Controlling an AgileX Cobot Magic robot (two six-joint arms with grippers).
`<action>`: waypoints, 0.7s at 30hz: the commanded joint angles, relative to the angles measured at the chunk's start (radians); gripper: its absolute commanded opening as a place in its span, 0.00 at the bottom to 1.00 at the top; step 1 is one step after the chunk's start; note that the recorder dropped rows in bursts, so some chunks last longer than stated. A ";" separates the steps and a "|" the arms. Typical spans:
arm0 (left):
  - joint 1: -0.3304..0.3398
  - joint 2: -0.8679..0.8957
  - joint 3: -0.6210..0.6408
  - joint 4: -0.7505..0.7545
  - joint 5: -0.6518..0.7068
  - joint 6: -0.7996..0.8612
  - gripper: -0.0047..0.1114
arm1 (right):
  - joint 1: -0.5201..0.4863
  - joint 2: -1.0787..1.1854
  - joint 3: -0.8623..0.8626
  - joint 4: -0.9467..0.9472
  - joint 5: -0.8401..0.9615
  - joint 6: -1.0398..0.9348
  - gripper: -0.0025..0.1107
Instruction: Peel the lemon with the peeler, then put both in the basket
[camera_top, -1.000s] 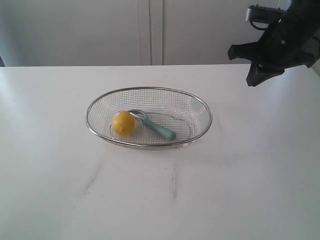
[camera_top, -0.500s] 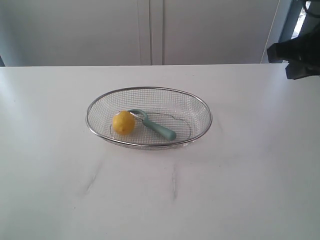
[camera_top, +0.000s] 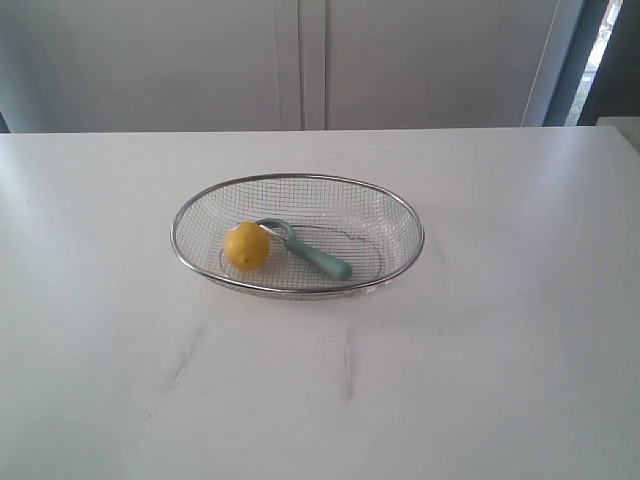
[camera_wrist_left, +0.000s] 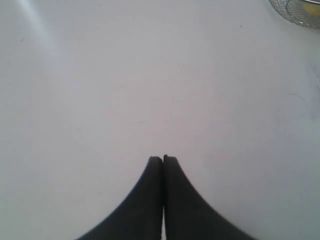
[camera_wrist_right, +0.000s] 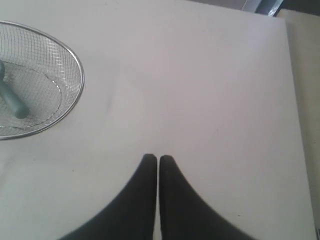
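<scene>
The yellow lemon (camera_top: 247, 245) lies inside the wire-mesh basket (camera_top: 400, 215) on its left side. The teal-handled peeler (camera_top: 318, 259) lies beside it in the basket, its blade head against the lemon. Neither arm shows in the exterior view. In the left wrist view my left gripper (camera_wrist_left: 163, 158) is shut and empty above bare table, with a bit of the basket (camera_wrist_left: 292, 15) at the frame's corner. In the right wrist view my right gripper (camera_wrist_right: 158, 159) is shut and empty, well away from the basket (camera_wrist_right: 75, 62), where the peeler handle (camera_wrist_right: 12, 105) shows.
The basket stands mid-table on a white tabletop (camera_top: 320, 380). Pale cabinet doors (camera_top: 300, 60) rise behind the table's far edge. The table's right edge (camera_wrist_right: 295, 100) shows in the right wrist view.
The right arm, seen at the upper right of the exterior view a second ago, has drawn off to the right and left the frame. Lemon, peeler and basket have not moved.
</scene>
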 joint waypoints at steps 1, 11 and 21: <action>0.002 -0.005 0.010 -0.011 0.005 -0.009 0.04 | -0.052 -0.122 0.047 -0.020 -0.008 -0.010 0.05; 0.002 -0.005 0.010 -0.011 0.005 -0.009 0.04 | -0.198 -0.338 0.104 0.001 -0.023 -0.006 0.05; 0.002 -0.005 0.010 -0.011 0.005 -0.009 0.04 | -0.198 -0.603 0.279 0.001 -0.053 -0.006 0.05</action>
